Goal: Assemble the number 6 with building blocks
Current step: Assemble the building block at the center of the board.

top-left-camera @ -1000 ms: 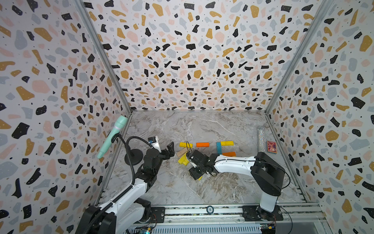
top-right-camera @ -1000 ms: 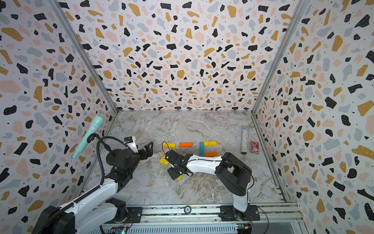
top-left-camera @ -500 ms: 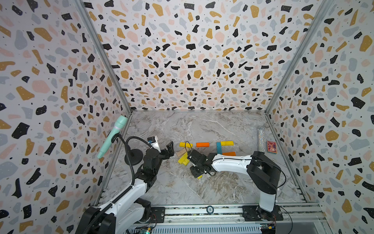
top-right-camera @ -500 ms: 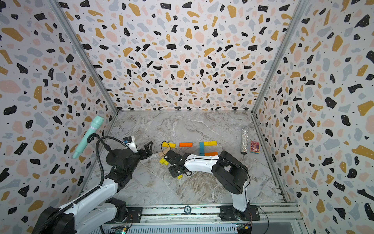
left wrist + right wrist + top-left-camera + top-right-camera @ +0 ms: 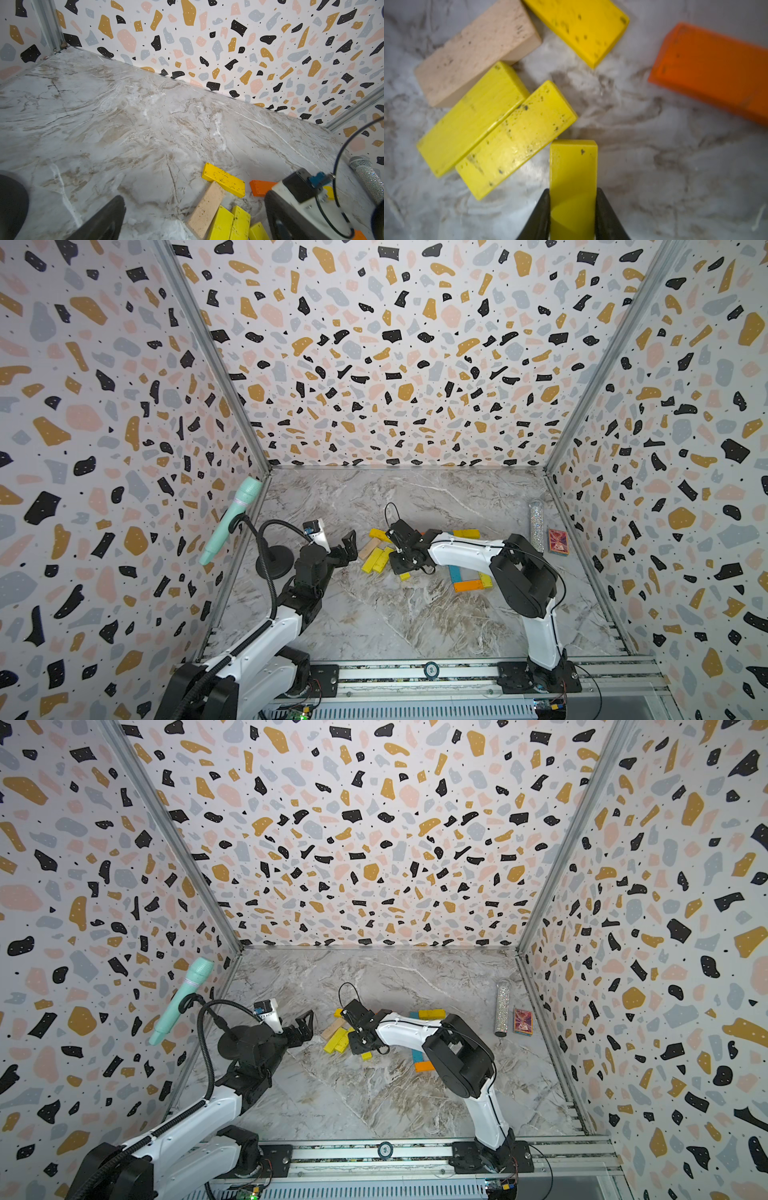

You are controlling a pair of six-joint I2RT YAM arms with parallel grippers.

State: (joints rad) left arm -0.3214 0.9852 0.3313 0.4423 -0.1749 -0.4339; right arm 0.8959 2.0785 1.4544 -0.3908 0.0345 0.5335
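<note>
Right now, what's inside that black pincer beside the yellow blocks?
A yellow block, clamped between the fingers of the right pincer. Its gripped end runs out of the wrist view; from above the pincer covers most of it.

Front floor (image 5: 395, 622) open; yellow blocks (image 5: 376, 559) crowd centre beside right tool (image 5: 572, 190); microphone stand (image 5: 274, 562) blocks left edge

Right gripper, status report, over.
Right gripper shut on yellow block. Left gripper open, holding nothing. Two more yellow blocks close beside the held one.
</note>
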